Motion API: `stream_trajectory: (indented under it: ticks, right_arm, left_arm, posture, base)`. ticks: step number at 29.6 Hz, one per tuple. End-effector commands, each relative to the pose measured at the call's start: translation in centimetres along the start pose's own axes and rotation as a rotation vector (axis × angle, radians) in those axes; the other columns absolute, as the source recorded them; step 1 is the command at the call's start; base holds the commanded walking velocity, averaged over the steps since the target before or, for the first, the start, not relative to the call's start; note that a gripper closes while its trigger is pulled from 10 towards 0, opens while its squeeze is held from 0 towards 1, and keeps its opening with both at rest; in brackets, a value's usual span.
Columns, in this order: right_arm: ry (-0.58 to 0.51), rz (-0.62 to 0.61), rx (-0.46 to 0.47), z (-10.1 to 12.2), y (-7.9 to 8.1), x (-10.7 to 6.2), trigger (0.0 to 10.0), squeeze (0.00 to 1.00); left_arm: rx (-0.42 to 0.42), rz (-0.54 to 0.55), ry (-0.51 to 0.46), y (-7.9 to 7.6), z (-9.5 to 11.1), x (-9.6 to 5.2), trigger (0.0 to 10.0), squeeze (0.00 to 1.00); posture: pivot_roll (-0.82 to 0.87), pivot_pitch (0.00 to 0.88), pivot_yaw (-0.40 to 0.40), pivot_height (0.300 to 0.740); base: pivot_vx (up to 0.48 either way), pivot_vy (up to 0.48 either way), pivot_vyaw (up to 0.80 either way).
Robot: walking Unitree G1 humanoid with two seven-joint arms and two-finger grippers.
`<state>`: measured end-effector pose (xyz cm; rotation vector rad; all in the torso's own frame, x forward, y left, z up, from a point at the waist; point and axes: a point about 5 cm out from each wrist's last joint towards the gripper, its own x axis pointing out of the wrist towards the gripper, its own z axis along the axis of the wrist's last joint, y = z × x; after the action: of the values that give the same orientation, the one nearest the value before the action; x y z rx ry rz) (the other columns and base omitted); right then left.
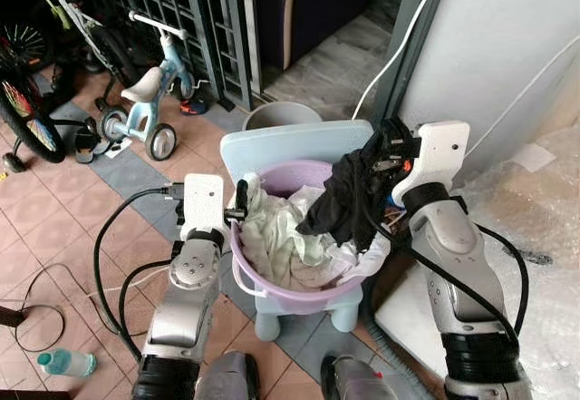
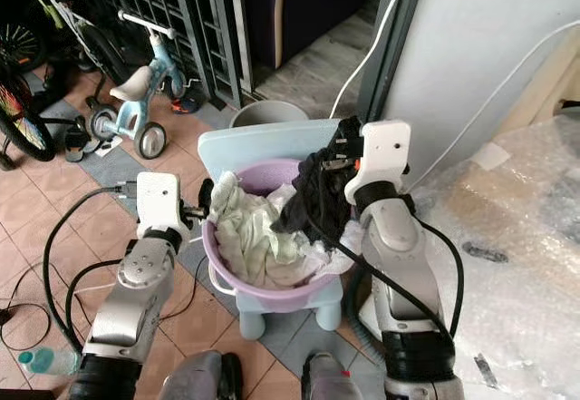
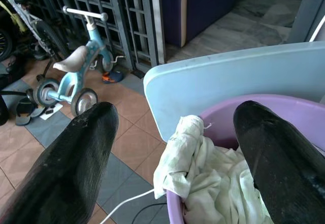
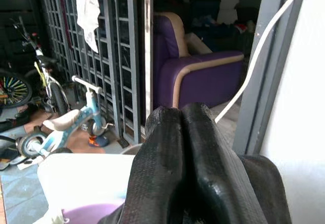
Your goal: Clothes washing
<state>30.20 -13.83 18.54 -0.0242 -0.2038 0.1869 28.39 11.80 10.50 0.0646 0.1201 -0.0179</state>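
Note:
A purple laundry basin [image 1: 299, 298] full of pale clothes [image 1: 281, 232] sits on a small light-blue plastic chair [image 1: 272, 146]. My right gripper [image 1: 379, 149] is above the basin's right side, shut on a black garment [image 1: 344, 199] that hangs from it over the basin. In the right wrist view the fingers [image 4: 188, 168] are pressed together with black cloth [image 4: 254, 183] beneath them. My left gripper [image 1: 243, 202] is at the basin's left rim, open, with a fold of white cloth [image 3: 188, 148] between and just beyond its fingers [image 3: 66, 173].
A blue child's tricycle [image 1: 149, 101] and bicycles [image 1: 23, 101] stand at the back left by a metal grille gate [image 1: 190, 10]. A grey bucket [image 1: 281, 114] is behind the chair. Bubble wrap [image 1: 535, 228] lies on the right, cables [image 1: 109, 264] and a bottle [image 1: 65, 362] on the tiled floor.

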Motion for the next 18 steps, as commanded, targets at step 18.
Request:
stream_trajectory:
  ticks: [18]
  right_arm:
    - [0.057,-0.049,-0.081,-0.6,0.7,1.2,10.0,0.00]
  left_arm:
    - [0.021,0.022,0.016,0.5,-0.3,0.1,10.0,0.00]
  posture:
    - [0.01,0.090,0.032,0.740]
  base:
    - [-0.246,0.000,0.00]
